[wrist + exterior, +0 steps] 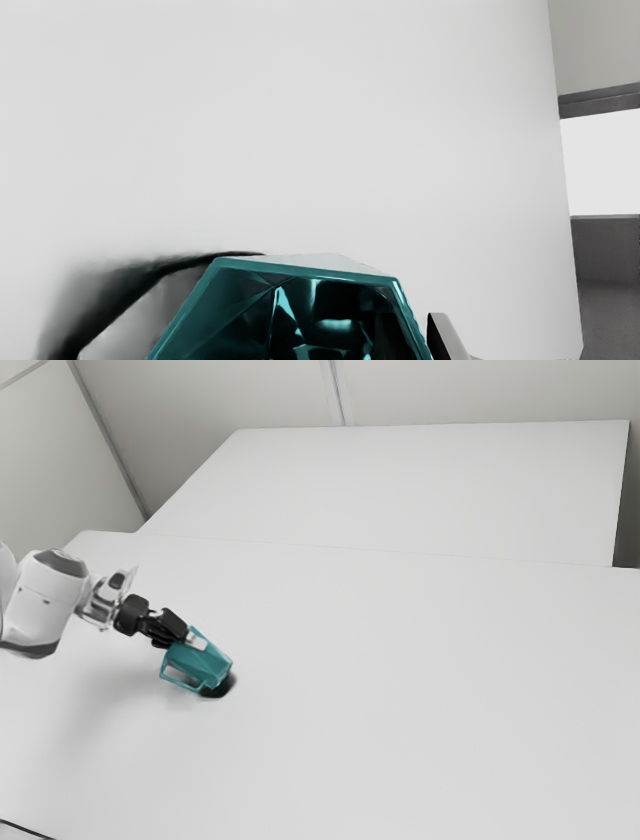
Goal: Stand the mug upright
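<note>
Leaning between the fingers (197, 643), teal mug (212, 663)

smooth white arm (42, 600), rounded, with dark grey bands (62, 563); black, angular pincer (194, 641).

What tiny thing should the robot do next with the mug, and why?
I'd probably turn the gripper gently to bring the mug more upright, because the mug slants over the table, its open rim facing the hand's camera rather than straight up.
</note>
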